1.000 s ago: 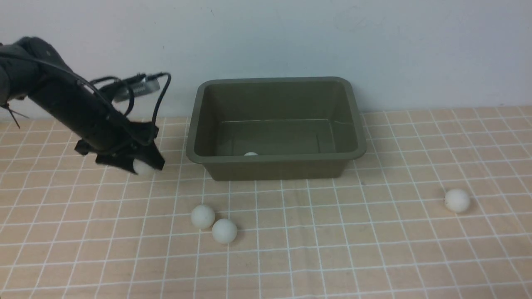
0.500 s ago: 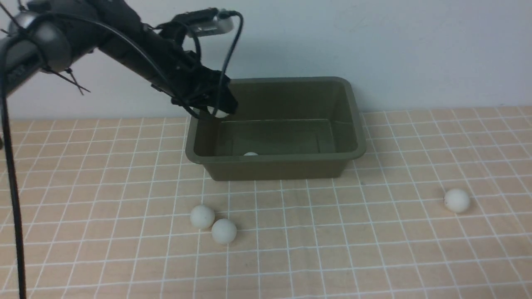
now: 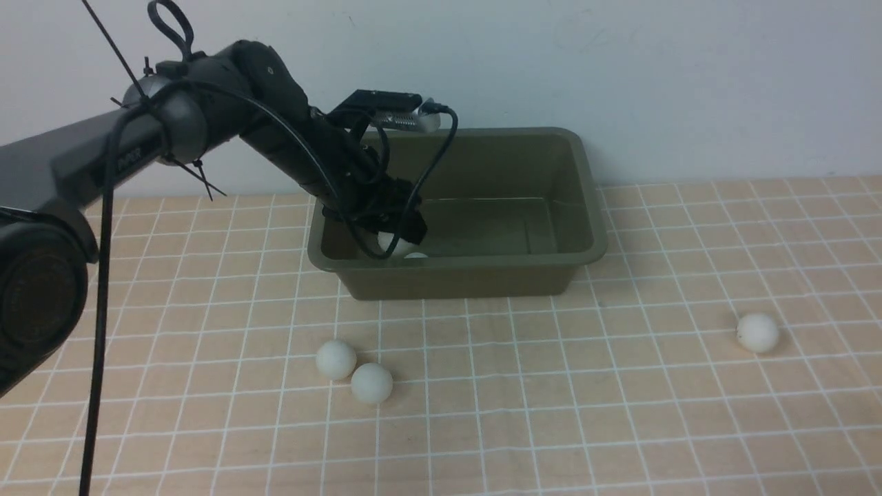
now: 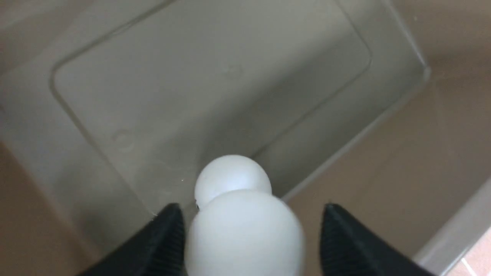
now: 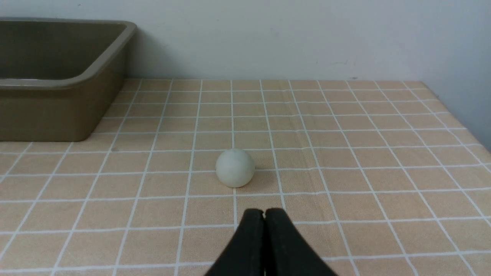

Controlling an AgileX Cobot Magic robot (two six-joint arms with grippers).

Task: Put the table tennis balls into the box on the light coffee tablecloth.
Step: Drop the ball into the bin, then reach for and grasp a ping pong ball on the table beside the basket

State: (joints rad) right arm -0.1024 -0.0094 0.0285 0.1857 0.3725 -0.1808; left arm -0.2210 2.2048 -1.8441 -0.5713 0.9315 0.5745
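Note:
My left gripper (image 3: pixel 398 240) reaches down inside the dark olive box (image 3: pixel 460 274), near its front left part. In the left wrist view its jaws (image 4: pixel 251 207) stand open around a white table tennis ball (image 4: pixel 244 234), with a gap showing on one side of it. Another ball (image 4: pixel 232 176) lies on the box floor (image 4: pixel 211 88) just beyond it. Two balls (image 3: pixel 336 359) (image 3: pixel 372 383) rest side by side on the light coffee tablecloth (image 3: pixel 551 413) before the box, and one ball (image 3: pixel 758 333) lies at the right. My right gripper (image 5: pixel 264 213) is shut and empty, held up well away from that ball (image 5: pixel 235 168).
The box stands against the white wall (image 3: pixel 620 69) at the back. The left arm's cable (image 3: pixel 441 148) loops over the box's back left corner. In the right wrist view the cloth ends at the table's edge (image 5: pixel 452 111).
The left arm carried a ball from the left of the cloth up over the box's rim and down inside it. Its jaws have spread apart around the ball. The other balls stay put.

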